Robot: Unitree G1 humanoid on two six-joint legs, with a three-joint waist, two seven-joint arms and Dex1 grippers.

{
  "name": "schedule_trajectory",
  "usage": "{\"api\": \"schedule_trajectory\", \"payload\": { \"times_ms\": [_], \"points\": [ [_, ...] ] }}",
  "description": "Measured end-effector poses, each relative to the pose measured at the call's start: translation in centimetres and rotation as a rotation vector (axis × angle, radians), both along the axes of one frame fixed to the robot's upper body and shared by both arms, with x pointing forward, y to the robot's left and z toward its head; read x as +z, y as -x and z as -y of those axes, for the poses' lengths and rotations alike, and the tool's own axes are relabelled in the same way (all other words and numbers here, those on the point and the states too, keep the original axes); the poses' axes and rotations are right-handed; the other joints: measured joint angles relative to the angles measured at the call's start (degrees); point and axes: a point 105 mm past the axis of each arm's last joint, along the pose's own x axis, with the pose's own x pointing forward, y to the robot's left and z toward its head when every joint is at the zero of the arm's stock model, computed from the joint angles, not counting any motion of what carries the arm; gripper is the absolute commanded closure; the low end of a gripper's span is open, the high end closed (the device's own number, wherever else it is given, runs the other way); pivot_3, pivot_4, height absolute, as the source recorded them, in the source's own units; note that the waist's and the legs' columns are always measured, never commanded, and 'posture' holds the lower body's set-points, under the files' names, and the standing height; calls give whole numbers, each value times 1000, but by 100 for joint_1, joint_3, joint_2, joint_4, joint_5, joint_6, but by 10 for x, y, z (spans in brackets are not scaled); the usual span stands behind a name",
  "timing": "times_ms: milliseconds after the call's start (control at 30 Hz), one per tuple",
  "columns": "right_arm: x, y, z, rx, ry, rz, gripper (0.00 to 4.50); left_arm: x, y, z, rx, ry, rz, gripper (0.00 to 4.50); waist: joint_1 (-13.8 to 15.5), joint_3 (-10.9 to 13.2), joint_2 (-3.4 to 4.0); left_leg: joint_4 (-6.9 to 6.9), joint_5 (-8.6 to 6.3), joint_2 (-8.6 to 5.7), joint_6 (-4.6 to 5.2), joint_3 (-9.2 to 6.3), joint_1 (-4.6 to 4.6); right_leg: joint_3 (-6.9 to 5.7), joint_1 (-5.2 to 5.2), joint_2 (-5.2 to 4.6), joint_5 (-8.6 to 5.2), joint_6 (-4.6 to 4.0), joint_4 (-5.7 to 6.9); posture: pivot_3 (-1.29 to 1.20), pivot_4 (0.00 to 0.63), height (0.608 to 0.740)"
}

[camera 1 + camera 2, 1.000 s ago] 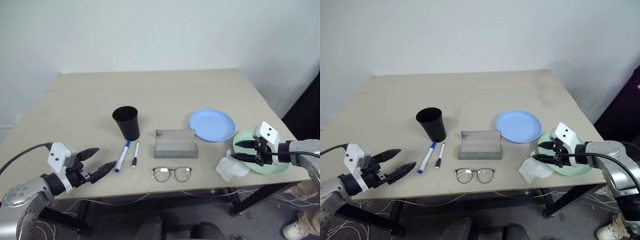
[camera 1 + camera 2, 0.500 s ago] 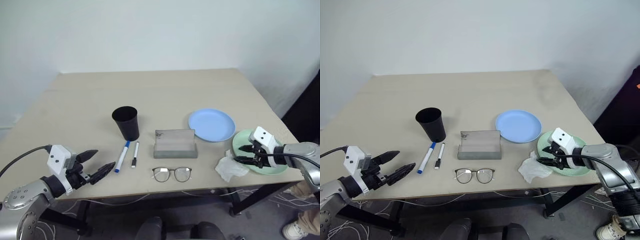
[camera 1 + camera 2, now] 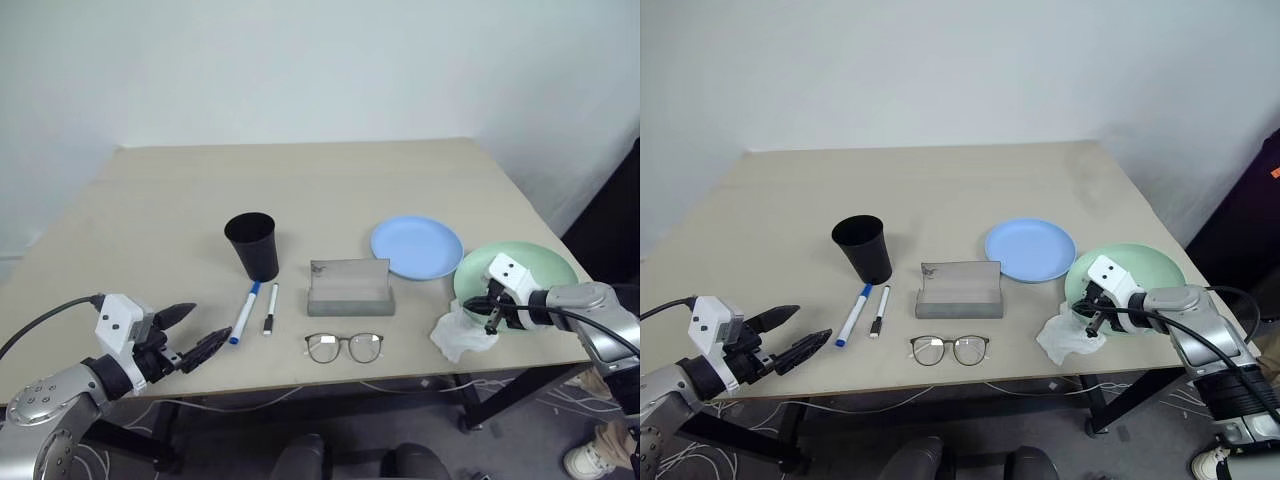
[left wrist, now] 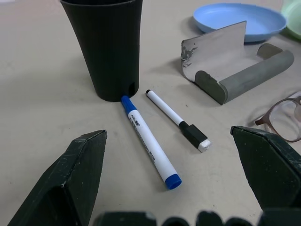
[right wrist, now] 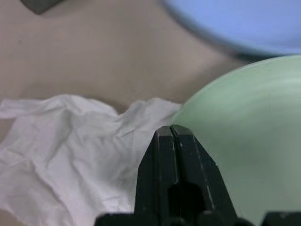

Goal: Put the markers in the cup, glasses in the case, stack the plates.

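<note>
Two plates sit by the table's right edge; my right gripper (image 3: 490,312) is shut at the green plate's (image 3: 530,265) near rim, holding nothing. Left gripper (image 3: 196,333) gapes empty.

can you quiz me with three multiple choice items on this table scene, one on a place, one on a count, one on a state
1. Where do the glasses lie?
A. in the case
B. on the table, nearer the robot than the case
C. on the blue plate

2. How many markers lie by the cup?
A. one
B. two
C. three

3. How do the left gripper jaws stand?
A. open, empty
B. shut on a marker
C. shut on the cup

Answers:
1 B, the glasses rest on bare table below the case.
2 B, one blue-capped, one black-capped.
3 A, fingers spread apart, nothing between them.
</note>
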Motion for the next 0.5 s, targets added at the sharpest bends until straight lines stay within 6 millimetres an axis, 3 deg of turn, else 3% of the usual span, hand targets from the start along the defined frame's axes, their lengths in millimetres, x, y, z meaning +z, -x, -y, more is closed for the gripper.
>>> {"api": "schedule_trajectory", "payload": {
  "times_ms": [467,500],
  "points": [
    [22,-24,-8,27,56,48,4481,-1,1,-1,16,1,-3,0,-4,1,3,-6,4,1,7,23,0,1,-11,8,3,3,4,0,0,740],
    [25,-25,-9,30,56,50,4309,-2,1,-1,18,1,-3,0,-4,1,3,-6,4,1,7,29,1,0,-13,7,5,5,4,0,0,740]
  ]
}}
